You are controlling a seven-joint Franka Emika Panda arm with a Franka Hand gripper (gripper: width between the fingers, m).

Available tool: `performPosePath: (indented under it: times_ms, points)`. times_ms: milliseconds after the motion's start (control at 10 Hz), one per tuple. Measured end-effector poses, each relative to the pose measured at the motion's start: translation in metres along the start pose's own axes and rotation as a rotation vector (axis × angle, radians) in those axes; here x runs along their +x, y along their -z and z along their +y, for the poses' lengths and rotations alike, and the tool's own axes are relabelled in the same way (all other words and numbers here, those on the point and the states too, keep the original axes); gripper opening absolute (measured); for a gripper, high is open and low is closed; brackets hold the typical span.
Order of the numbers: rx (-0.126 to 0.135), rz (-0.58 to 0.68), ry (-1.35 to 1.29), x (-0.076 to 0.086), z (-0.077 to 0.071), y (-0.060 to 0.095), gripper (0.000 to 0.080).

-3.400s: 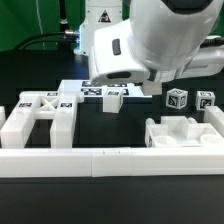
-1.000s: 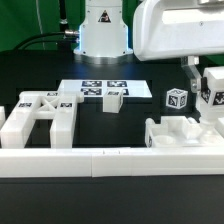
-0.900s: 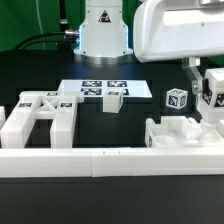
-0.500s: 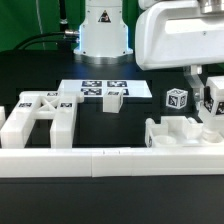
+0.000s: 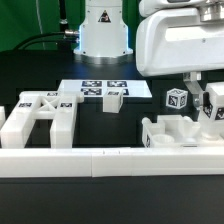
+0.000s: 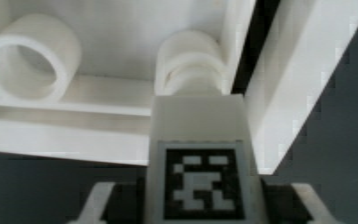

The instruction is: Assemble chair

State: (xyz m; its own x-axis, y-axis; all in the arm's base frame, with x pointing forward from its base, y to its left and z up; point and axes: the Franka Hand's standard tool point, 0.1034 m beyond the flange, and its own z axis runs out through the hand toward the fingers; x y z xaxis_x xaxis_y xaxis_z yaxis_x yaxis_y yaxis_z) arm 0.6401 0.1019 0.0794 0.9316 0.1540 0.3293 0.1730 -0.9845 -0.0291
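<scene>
Two hazards are showing, greater first: the square post point(image 5: 213, 106), which the gripper point(image 6: 202, 203) is clamping between both fingers, is upright at the right socket of the socketed slab point(image 5: 178, 134) at the exterior view's right. If it is coming down slightly off the arched socket that the wrist view is showing, its end is likely to be catching on the slab's wall, jamming, or shoving the whole slab along the table point(image 5: 110, 128). Lesser: the grip is sitting on one stretch of the post only, so a skewed push is liable to be twisting the post in the claw and leaving it leaning rather than seated. Whether the post is touching the slab is not being shown clearly. Chair, status: not standing as one piece; its parts are lying apart across the dark table. Count, by size: one long low rail point(image 5: 100, 161) is running along the front; two slabs are lying flat, the socketed one just behind the rail at the right and an H-shaped slab point(image 5: 35, 118) at the left, well apart from it; one marker board point(image 5: 88, 90) is lying at the back, middle; one post is being carried in the claw; one tagged block point(image 5: 178, 99) is standing loose behind the socketed slab; one smaller tagged cube point(image 5: 113, 98) is resting on or just beside the marker board's near edge.
</scene>
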Motion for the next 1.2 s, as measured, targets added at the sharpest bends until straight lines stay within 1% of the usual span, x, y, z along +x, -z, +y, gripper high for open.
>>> performPosePath:
  times_ms: [100, 300, 400, 600, 700, 800, 900, 1000, 1100, 1200]
  points:
    - [-0.003, 0.026, -0.007, -0.002, -0.002, -0.001, 0.0284]
    - [-0.007, 0.07, -0.014, -0.013, -0.009, -0.003, 0.0284]
    - [-0.01, 0.1, -0.01, -0.016, -0.01, -0.002, 0.0284]
    - [-0.012, 0.11, -0.006, -0.017, -0.01, -0.002, 0.0284]
    - [-0.012, 0.11, -0.006, -0.017, -0.01, -0.002, 0.0368]
    - [-0.012, 0.109, -0.005, -0.018, -0.01, -0.003, 0.051]
    - [-0.012, 0.103, -0.001, -0.017, -0.01, -0.002, 0.051]
    - [-0.009, 0.067, 0.005, -0.014, -0.006, 0.001, 0.0624]
    - [-0.008, 0.056, 0.001, -0.008, -0.004, 0.006, 0.0642]
    - [-0.007, 0.045, 0.001, -0.006, -0.002, 0.01, 0.0642]
